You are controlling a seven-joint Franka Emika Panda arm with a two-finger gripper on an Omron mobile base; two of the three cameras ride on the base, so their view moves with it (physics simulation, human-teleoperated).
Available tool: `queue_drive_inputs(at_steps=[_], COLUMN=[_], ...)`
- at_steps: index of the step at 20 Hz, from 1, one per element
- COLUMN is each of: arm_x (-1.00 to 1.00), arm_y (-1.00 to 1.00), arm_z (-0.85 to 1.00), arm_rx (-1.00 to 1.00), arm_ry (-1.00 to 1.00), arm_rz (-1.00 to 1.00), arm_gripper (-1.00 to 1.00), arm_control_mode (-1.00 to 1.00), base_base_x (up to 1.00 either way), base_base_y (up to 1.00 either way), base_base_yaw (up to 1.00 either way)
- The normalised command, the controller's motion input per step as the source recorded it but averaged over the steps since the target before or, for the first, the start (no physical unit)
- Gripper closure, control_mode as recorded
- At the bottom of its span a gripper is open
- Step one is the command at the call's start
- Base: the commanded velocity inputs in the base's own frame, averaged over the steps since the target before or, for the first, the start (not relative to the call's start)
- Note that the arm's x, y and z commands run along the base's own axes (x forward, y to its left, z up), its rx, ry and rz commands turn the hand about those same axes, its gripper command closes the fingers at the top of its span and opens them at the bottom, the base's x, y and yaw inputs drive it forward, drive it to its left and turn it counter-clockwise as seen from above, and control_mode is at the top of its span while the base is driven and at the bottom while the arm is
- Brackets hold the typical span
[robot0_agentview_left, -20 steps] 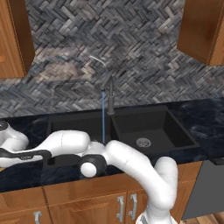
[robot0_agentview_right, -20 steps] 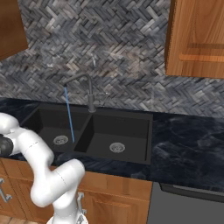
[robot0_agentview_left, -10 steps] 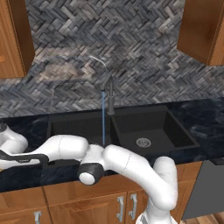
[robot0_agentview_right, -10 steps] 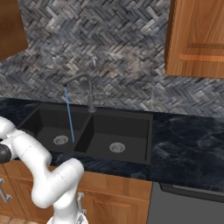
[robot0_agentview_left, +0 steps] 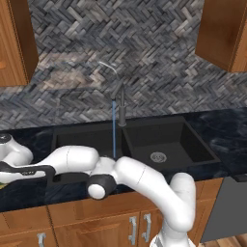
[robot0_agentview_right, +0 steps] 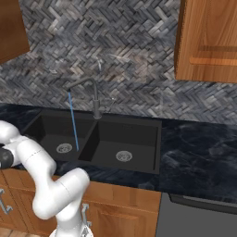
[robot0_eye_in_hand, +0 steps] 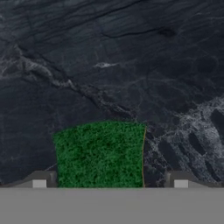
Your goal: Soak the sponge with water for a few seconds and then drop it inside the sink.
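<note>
Stretched low and far to the left over the dark marbled table (robot0_agentview_left: 226,130), elbow bent in front of the cabinet doors, forearm lying almost level along the table's front edge; since half a second ago, hardly moved. One black sink (robot0_agentview_right: 134,132) with two basins, each with one round silver drain, and one slim dark faucet (robot0_agentview_right: 95,99) at the divider. One thin blue stream of water (robot0_agentview_left: 114,130) falling from the spout into the left basin, unchanged from before. In the hand view, claw (robot0_eye_in_hand: 110,186) pointing down at the table, its two tips standing wide apart on either side of one sponge (robot0_eye_in_hand: 99,154), green scrub face up, a thin yellow edge along its right side. Sponge lying flat on the table left of the sink, between the tips with a gap on each side.
</note>
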Motion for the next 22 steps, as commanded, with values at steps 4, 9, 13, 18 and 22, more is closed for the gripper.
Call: queue_drive_inputs(at_steps=[4, 9, 13, 18, 22], arm_x=[0.0, 0.0, 0.0, 0.0, 0.0], arm_y=[0.0, 0.0, 0.06, 0.13, 0.01], arm_z=[0.0, -0.01, -0.4, -0.49, -0.46], arm_rx=[0.0, 0.0, -0.04, -0.09, -0.06], arm_ry=[0.06, 0.0, -0.05, -0.02, 0.0], arm_rz=[0.0, 0.0, 0.0, 0.0, 0.0], arm_gripper=[-1.0, -1.0, -1.0, -1.0, -1.0], arm_control_mode=[-1.0, -1.0, -1.0, -1.0, -1.0], base_base_x=[0.0, 0.0, 0.0, 0.0, 0.0], base_base_y=[0.0, 0.0, 0.0, 0.0, 0.0], base_base_yaw=[0.0, 0.0, 0.0, 0.0, 0.0])
